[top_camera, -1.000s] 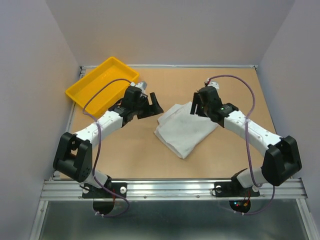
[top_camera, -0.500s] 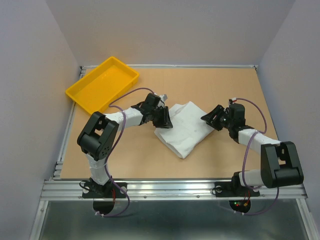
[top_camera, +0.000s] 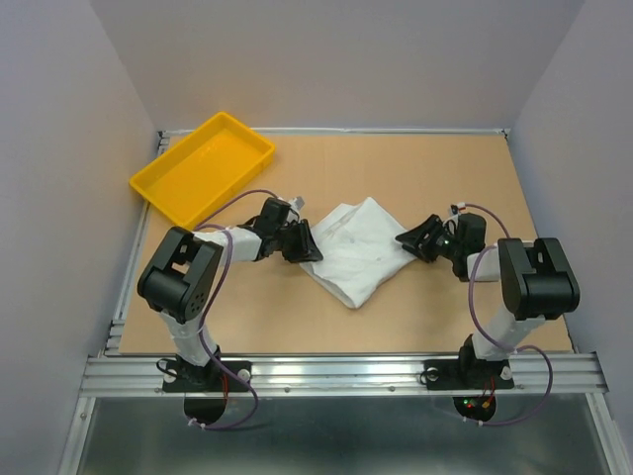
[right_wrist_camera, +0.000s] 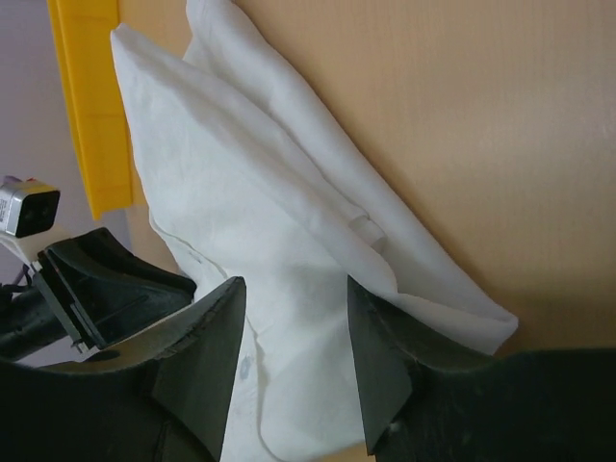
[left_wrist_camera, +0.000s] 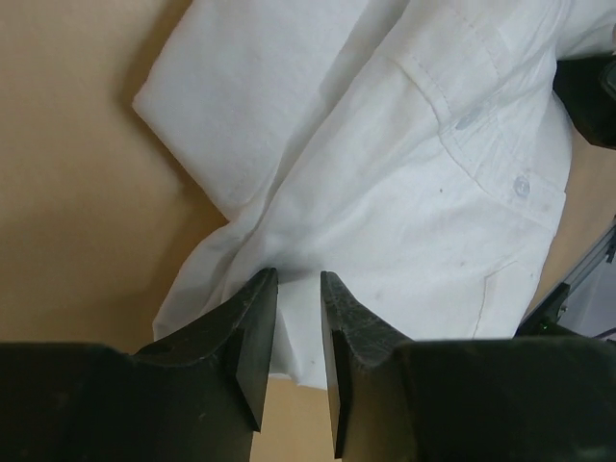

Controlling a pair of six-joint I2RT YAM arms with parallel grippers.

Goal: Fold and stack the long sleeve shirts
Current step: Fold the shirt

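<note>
Left gripper (left_wrist_camera: 293,281) jaws straddling the white long sleeve shirt (left_wrist_camera: 414,192) edge, right gripper (right_wrist_camera: 294,287) jaws straddling the opposite edge, grip unclear, shirt roughly folded, creased, buttons showing, lying mid-table (top_camera: 445,178), yellow tray (top_camera: 203,166) apart, far-left.

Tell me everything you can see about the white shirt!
The white shirt is thin, wrinkly cloth, folded into a lumpy bundle of layers, with a button strip and small buttons showing. It lies on the brown table, apart from the yellow tray. The left gripper straddles one edge, and the right gripper sits over the opposite side.
</note>
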